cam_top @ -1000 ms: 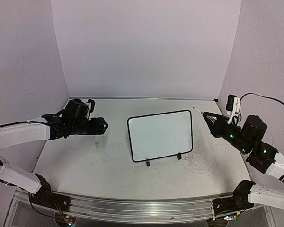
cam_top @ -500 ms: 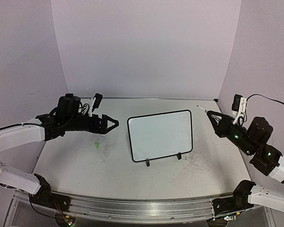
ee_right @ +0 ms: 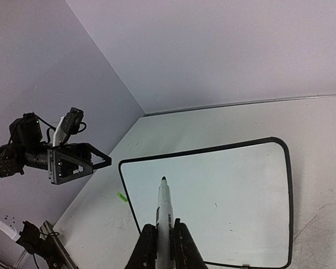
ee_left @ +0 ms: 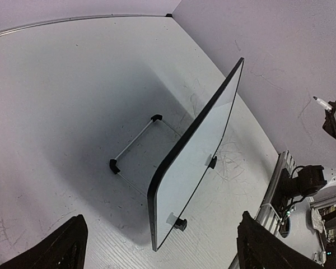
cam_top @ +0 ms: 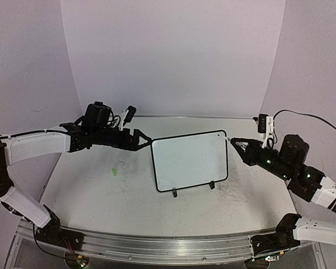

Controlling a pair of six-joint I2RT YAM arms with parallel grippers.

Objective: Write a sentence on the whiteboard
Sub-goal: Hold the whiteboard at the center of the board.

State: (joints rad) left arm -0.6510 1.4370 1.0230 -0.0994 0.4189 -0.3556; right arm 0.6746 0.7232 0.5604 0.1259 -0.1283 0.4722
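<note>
The whiteboard (cam_top: pixel 190 159) stands tilted back on two small black feet at mid-table, its face blank. It shows edge-on in the left wrist view (ee_left: pixel 196 162) and face-on in the right wrist view (ee_right: pixel 224 190). My left gripper (cam_top: pixel 143 140) is open and empty just left of the board's upper left corner; in its own view (ee_left: pixel 163 249) the jaws stand wide either side of the board's near edge. My right gripper (cam_top: pixel 243 150) is shut on a white marker (ee_right: pixel 164 207), whose black tip points at the board, near its upper right corner (cam_top: pixel 231 140).
A small green cap (cam_top: pixel 114 171) lies on the table left of the board, also seen in the right wrist view (ee_right: pixel 122 196). Pen scribbles mark the tabletop (cam_top: pixel 241 196) at front right. Walls close in the back and both sides. A metal rail (cam_top: pixel 157 246) runs along the front edge.
My left gripper has swung right to the board's upper left corner and opened. My right gripper has moved left with the marker toward the board's upper right corner.
</note>
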